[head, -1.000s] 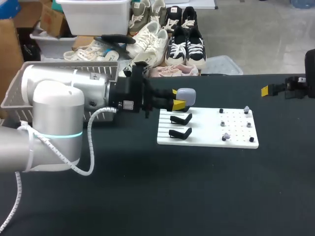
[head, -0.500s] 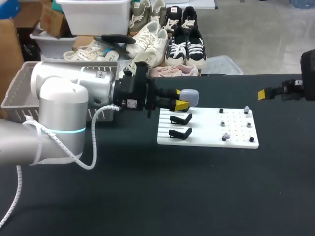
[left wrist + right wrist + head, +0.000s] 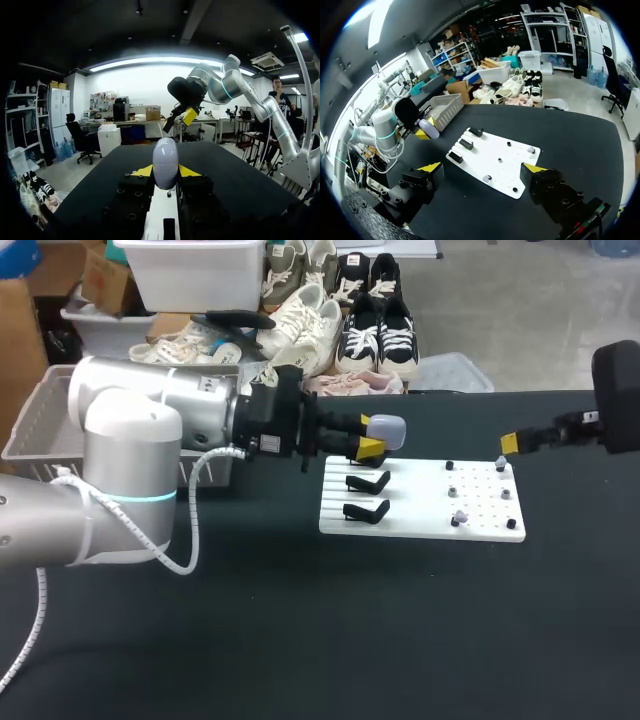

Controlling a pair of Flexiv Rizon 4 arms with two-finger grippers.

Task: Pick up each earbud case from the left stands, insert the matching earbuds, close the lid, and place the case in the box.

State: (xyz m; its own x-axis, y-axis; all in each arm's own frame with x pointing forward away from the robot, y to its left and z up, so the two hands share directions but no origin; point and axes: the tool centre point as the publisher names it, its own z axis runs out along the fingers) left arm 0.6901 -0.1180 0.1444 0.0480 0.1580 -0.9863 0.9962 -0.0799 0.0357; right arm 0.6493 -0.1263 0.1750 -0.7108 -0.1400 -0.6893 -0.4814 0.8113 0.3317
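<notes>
My left gripper [image 3: 370,443] is shut on a lavender earbud case [image 3: 384,432] and holds it in the air over the far left corner of the white board [image 3: 420,508]. In the left wrist view the case [image 3: 165,161] stands upright between the yellow fingertips [image 3: 143,171]. Two black stands [image 3: 367,481] on the board's left side are bare. Small earbuds [image 3: 461,515] sit on pegs on its right side. My right gripper [image 3: 510,443] hovers open just right of the board's far right corner; the right wrist view shows its gripper [image 3: 482,170] open above the board [image 3: 492,150].
A grey mesh basket [image 3: 28,420] stands at the table's far left edge behind my left arm. The black tabletop [image 3: 400,630] stretches in front of the board.
My left gripper has carried the case a little to the right. My right arm has moved left, toward the board's far right corner.
</notes>
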